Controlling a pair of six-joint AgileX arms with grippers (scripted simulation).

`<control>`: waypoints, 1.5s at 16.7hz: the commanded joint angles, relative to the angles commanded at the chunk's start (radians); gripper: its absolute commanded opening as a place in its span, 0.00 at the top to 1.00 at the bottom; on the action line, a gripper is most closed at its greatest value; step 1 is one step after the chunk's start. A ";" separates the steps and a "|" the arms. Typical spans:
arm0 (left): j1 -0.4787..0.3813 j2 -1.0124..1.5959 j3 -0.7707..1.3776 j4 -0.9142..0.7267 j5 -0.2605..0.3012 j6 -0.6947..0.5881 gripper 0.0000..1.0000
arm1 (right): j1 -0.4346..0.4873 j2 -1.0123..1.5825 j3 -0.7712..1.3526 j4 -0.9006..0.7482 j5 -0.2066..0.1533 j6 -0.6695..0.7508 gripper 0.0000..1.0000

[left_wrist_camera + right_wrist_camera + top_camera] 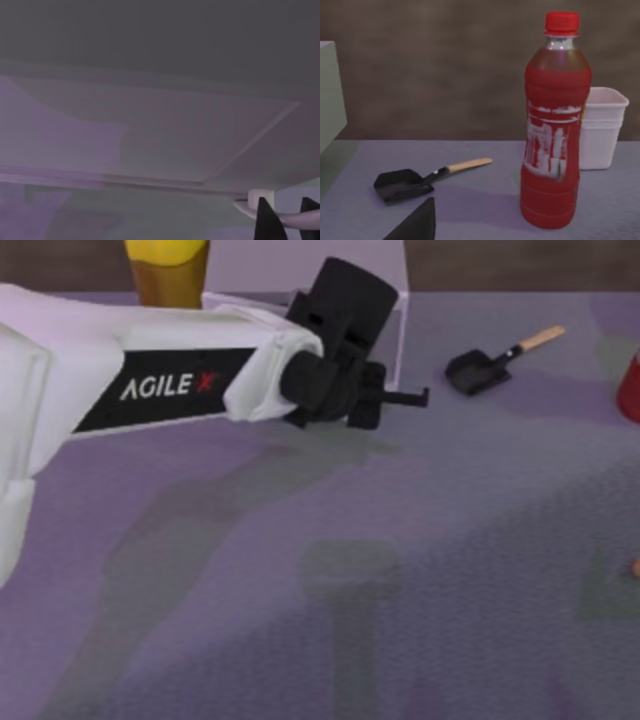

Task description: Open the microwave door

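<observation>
The light grey microwave [260,265] stands at the table's back, left of centre. My left arm reaches across its front, and my left gripper [415,397] is at the right end of that front. In the left wrist view the microwave door [165,130] fills the picture with its translucent window. The pale door handle [260,198] runs between the two black fingers of the left gripper [288,216], which is shut on it. Of my right arm only one black fingertip [422,222] shows, low over the right side of the table, with the black scoop just by it.
A tall yellow container [165,270] stands left of the microwave. A black scoop with a wooden handle [490,365] lies to the microwave's right. A red bottle [555,125] and a white tub [602,130] stand at the far right.
</observation>
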 joint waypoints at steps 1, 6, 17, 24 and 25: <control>0.000 0.000 0.000 0.000 0.000 0.000 1.00 | 0.000 0.000 0.000 0.000 0.000 0.000 0.00; -0.002 -0.010 -0.017 0.010 0.017 0.013 1.00 | 0.000 0.000 0.000 0.000 0.000 0.000 0.00; 0.008 -0.028 -0.045 0.026 0.030 0.039 1.00 | 0.000 0.000 0.000 0.000 0.000 0.000 0.00; 0.008 -0.028 -0.045 0.026 0.030 0.039 1.00 | 0.000 0.000 0.000 0.000 0.000 0.000 0.00; 0.008 -0.028 -0.045 0.026 0.030 0.039 1.00 | 0.000 0.000 0.000 0.000 0.000 0.000 0.00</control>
